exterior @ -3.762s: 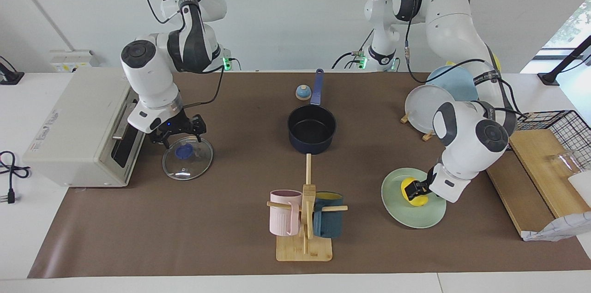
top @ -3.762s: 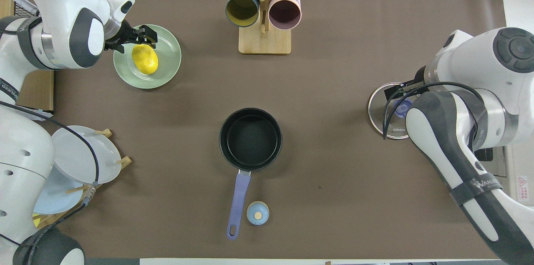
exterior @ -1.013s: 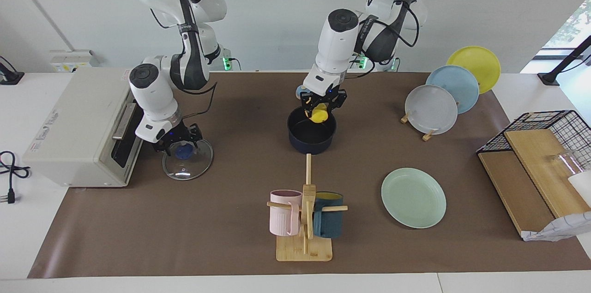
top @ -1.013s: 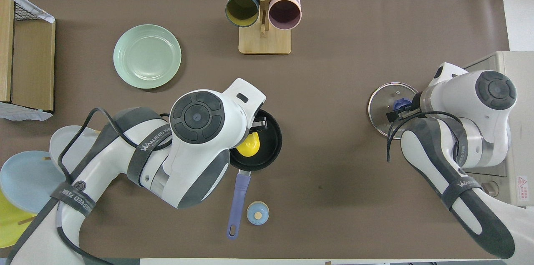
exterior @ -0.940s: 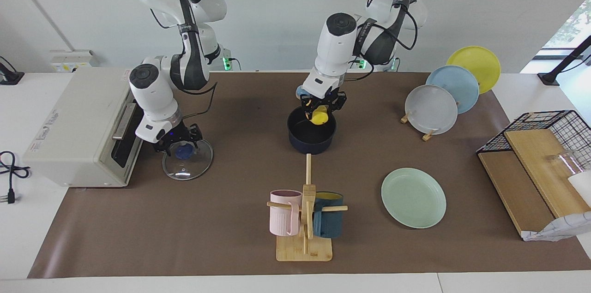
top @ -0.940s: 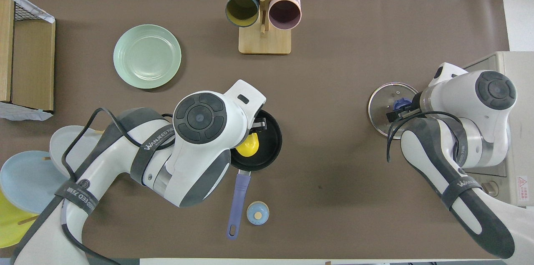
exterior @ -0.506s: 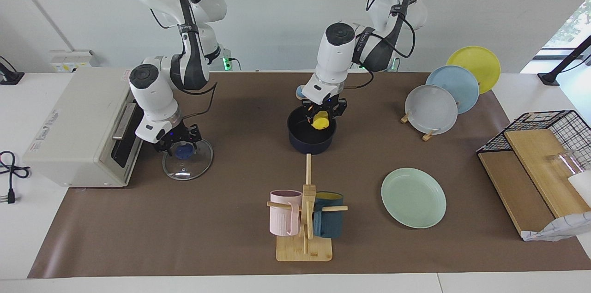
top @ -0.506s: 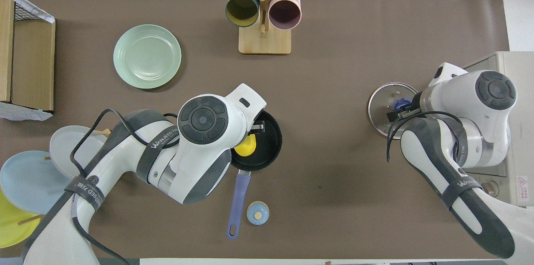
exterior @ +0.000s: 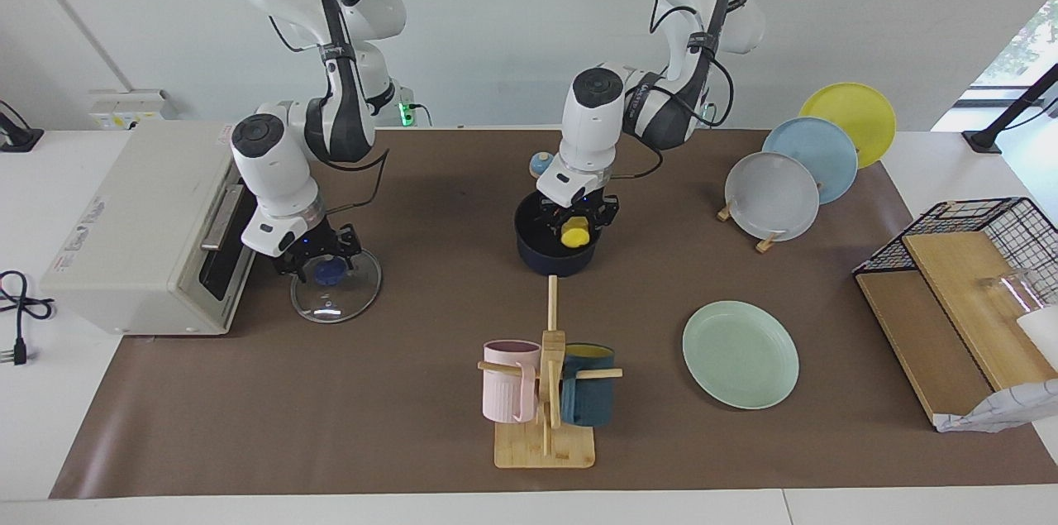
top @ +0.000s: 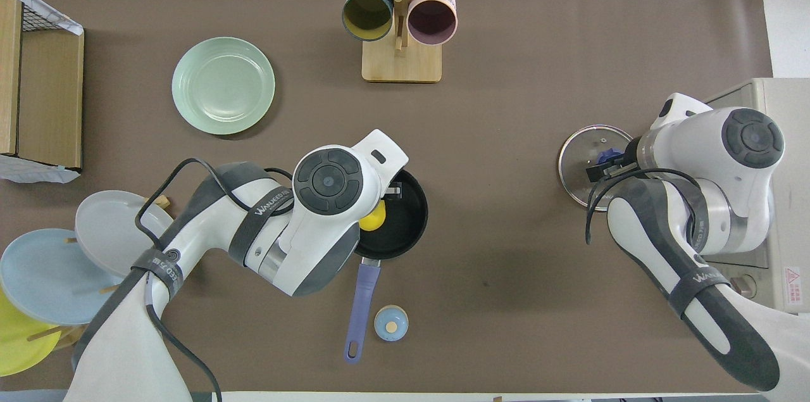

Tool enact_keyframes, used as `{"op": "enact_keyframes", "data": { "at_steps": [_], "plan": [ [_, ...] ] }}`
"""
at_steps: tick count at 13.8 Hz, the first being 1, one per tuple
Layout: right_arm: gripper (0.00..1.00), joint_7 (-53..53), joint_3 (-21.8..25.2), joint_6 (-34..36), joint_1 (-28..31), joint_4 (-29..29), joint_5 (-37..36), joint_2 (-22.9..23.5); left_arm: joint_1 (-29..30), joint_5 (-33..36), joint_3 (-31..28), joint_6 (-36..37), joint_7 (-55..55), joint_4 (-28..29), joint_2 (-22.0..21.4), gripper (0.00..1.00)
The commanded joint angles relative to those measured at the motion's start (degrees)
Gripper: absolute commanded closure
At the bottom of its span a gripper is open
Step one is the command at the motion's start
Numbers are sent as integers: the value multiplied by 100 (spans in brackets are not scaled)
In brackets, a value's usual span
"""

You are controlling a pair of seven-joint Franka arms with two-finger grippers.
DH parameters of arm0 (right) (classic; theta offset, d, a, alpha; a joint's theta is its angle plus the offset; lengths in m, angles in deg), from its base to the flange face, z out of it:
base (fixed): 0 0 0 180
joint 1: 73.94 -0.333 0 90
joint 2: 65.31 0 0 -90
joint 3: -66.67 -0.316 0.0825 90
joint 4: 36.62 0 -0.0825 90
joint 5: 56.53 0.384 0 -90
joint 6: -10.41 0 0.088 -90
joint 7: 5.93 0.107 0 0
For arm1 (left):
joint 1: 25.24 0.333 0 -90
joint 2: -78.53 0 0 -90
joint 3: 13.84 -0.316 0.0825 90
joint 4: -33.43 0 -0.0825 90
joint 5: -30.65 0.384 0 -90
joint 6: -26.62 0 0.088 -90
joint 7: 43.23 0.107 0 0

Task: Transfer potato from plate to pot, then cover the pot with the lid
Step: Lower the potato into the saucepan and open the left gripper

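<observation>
The yellow potato (exterior: 573, 235) (top: 373, 218) is at the mouth of the dark navy pot (exterior: 552, 262) (top: 414, 215) in the middle of the table. My left gripper (exterior: 574, 226) is shut on it, reaching down to the pot. The pot's blue handle (top: 362, 301) points toward the robots. The mint-green plate (exterior: 740, 354) (top: 223, 85) lies bare, farther from the robots, toward the left arm's end. The glass lid (exterior: 335, 300) (top: 583, 164) lies flat on the table in front of the oven. My right gripper (exterior: 324, 262) (top: 604, 164) is down at its blue knob (exterior: 330, 269).
A white oven (exterior: 140, 227) stands at the right arm's end. A wooden mug rack (exterior: 545, 393) stands farther out than the pot. A small bell (top: 390, 323) lies beside the pot handle. Upright plates (exterior: 777, 194) and a wire basket (exterior: 984, 227) are at the left arm's end.
My left gripper carried the potato from the plate to the mouth of the pot. The right gripper came down onto the lid's knob and stays there.
</observation>
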Motion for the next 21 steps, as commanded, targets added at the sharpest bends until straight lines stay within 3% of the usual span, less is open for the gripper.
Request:
{"op": "enact_keyframes", "data": {
  "at_steps": [1,7,9,10,12,13,14,15,18,21],
  "plan": [
    [13,3,-48,-123,71,80,91,-7,-223,211,-90,-228,25,81,70,100],
    [27,3,-48,-88,63,71,91,-7,-337,220,-81,-281,34,90,167,100],
    [39,3,-56,-71,54,71,91,-7,-337,220,-81,-237,60,90,167,100],
    [47,3,-56,-53,54,71,91,-7,-337,220,-81,-237,69,90,167,89],
    [60,3,-56,-27,45,54,91,-7,-337,220,-81,-211,69,90,167,33],
    [66,3,-56,-9,45,54,91,-7,-337,220,-81,-202,69,90,158,26],
    [71,3,-56,34,36,36,91,-7,-337,220,-90,-176,78,81,149,6],
    [82,3,-56,209,36,-77,99,-7,-311,220,-90,-149,86,73,114,0],
    [100,29,-56,920,-95,-612,336,97,-189,211,-107,183,297,2,-61,0],
    [100,99,-65,1483,-219,-1131,345,194,179,202,-116,640,595,-216,-386,0]
  ]
}}
